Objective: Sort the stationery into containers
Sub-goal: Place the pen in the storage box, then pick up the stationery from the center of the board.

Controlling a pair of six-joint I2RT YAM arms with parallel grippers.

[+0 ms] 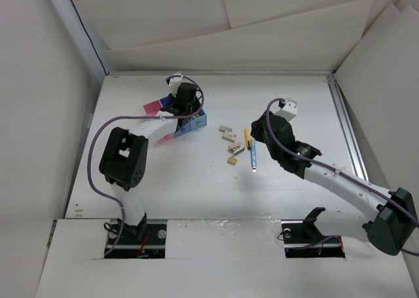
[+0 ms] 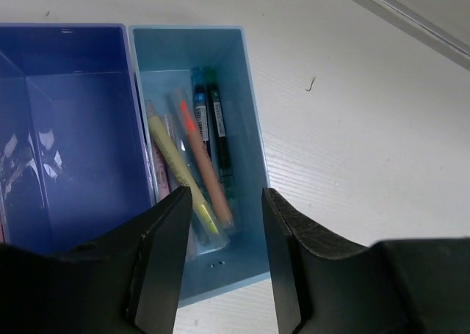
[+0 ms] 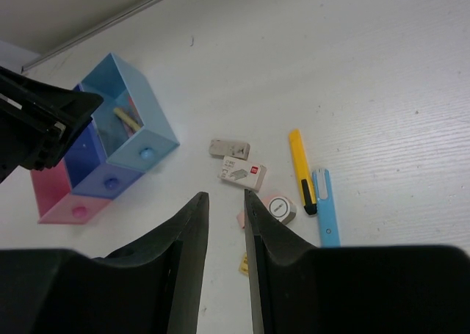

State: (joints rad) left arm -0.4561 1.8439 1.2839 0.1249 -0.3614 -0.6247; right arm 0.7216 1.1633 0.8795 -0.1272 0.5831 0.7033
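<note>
While the left jaws hang partly open and empty over the light blue tray (image 2: pixel 251 114), we see several pens (image 2: pixel 198 158) lying inside it. The right jaws stand narrowly parted, gripping nothing. Erasers (image 3: pixel 242 174), a yellow pen (image 3: pixel 299 169) and a blue pen (image 3: pixel 327 211) lie on the table (image 3: pixel 382 70) between their 1 and 3 o'clock.

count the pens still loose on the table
2: a yellow pen and a light blue pen, side by side right of the erasers. The right arm could hide another.
</note>
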